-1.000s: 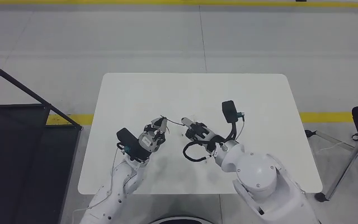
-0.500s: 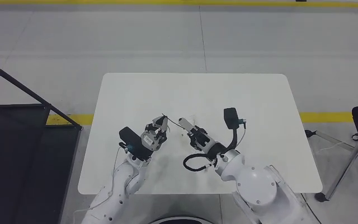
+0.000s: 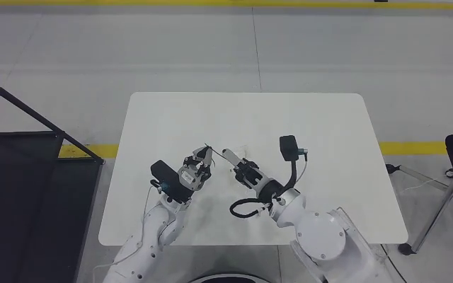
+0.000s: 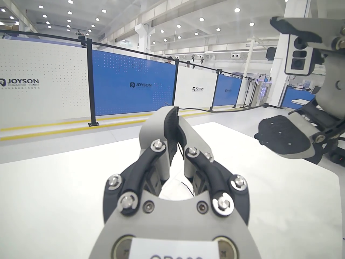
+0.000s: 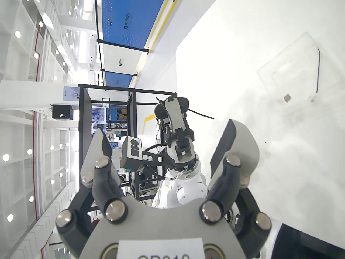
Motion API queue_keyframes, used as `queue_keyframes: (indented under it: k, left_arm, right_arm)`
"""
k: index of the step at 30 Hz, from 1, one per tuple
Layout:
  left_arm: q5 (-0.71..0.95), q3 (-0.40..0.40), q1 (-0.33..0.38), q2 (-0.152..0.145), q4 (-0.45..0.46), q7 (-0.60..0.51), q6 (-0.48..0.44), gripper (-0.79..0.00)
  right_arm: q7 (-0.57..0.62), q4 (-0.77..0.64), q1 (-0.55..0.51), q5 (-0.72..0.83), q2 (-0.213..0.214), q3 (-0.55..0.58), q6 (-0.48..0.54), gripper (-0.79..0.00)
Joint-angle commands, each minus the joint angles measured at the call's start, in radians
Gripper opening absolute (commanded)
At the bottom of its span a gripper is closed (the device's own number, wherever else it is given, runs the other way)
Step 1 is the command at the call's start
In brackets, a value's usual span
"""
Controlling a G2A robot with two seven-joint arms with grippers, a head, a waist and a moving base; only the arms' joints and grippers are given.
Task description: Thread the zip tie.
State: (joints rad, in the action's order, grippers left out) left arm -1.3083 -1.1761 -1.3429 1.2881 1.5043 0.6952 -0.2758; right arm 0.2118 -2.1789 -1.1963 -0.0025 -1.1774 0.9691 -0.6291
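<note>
A thin black zip tie sticks out sideways from my left gripper, which is shut on one end of it above the white table. In the top view the zip tie points toward my right gripper, which is open with its tip close to the tie's free end. In the left wrist view the right gripper's two fingers stand wide apart, the free end lying between them. From the right wrist view, my open right gripper faces the left gripper and the zip tie.
A clear plastic sheet lies flat on the table beside the grippers, with a thin black strip along one side. It shows faintly as a clear plastic sheet in the top view. Bare tabletop surrounds both arms.
My right gripper has moved left, closer to the left gripper and the tie's free end. The left gripper has stayed almost still, holding the tie.
</note>
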Motion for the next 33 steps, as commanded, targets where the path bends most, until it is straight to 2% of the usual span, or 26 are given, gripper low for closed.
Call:
queue_keyframes:
  k: [1,4,19,23,29,33]
  left_arm:
    - [0.000,0.000,0.000,0.000,0.000,0.000,0.000,-0.785]
    - [0.000,0.000,0.000,0.000,0.000,0.000,0.000,-0.785]
    - [0.000,0.000,0.000,0.000,0.000,0.000,0.000,-0.785]
    - [0.000,0.000,0.000,0.000,0.000,0.000,0.000,-0.785]
    - [0.000,0.000,0.000,0.000,0.000,0.000,0.000,-0.785]
    - [0.000,0.000,0.000,0.000,0.000,0.000,0.000,-0.785]
  right_arm:
    - [0.005,0.014,0.009,-0.003,-0.003,-0.003,0.008,-0.720]
    - [0.012,0.034,0.028,-0.005,-0.008,-0.011,0.004,-0.785]
    - [0.021,0.075,0.078,-0.015,-0.034,-0.039,-0.031,-0.785]
    - [0.025,0.074,0.077,-0.022,-0.038,-0.042,-0.036,-0.702]
    - [0.030,0.073,0.073,-0.039,-0.043,-0.043,-0.037,-0.699]
    - [0.033,0.073,0.073,-0.046,-0.047,-0.046,-0.043,-0.723]
